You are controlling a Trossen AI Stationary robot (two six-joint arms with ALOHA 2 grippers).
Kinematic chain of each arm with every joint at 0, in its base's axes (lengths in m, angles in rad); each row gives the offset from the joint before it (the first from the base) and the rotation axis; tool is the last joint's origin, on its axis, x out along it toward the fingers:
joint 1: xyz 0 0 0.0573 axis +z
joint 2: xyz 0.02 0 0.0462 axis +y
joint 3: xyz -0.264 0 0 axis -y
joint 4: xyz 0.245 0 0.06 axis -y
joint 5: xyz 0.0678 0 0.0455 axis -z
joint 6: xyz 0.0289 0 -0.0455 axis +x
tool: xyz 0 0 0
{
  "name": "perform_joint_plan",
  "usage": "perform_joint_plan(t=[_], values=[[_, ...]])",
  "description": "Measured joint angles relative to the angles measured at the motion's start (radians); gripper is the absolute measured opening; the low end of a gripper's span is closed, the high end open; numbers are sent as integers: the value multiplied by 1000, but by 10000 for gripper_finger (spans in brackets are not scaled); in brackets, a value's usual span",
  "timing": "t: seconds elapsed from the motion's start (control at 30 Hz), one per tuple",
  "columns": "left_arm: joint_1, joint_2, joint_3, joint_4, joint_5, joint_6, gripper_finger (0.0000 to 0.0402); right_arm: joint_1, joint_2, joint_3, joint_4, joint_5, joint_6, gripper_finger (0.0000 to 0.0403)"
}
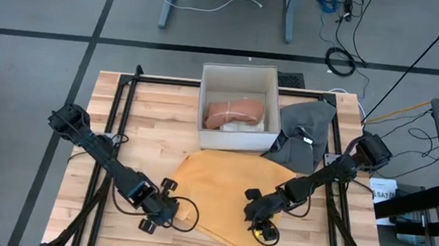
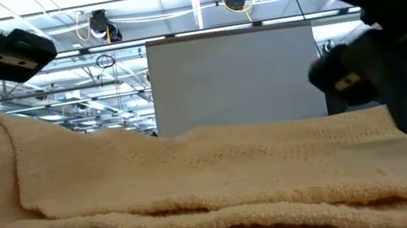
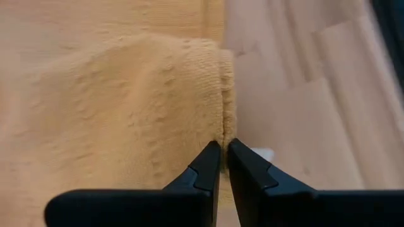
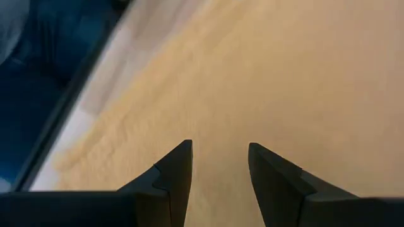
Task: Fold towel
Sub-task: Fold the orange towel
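The towel (image 3: 126,94) edge is pinched by the left gripper (image 3: 224,165); the right gripper (image 4: 218,167) is held open above it — a matching grasp is judged next.

The wooden table (image 1: 147,124) carried a yellow towel (image 1: 229,188), a white bin (image 1: 240,80) and a grey cloth (image 1: 303,131).

No text, label, brand, number or sign except "SA7" can be read in any of the views — a small white tag (image 1: 383,188) lies at the right edge of the surface (image 1: 155,117), but the rest of its print is too small to make out.
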Motion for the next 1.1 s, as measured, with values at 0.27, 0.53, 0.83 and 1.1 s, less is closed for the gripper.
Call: perform_joint_plan(t=[0.27,0.53,0.83,1.1], values=[[0,0,0,-20,-91,-7,37,17,-31,0,-106,-35,60,141],[0,0,-6,-32,-93,5,37,149,-42,40,-95,-32,68,171],[32,0,-41,-24,-117,4,37,264,-14,46,62,121,110,258],[48,0,-41,-11,-118,4,37,330,98,52,115,218,98,242]])
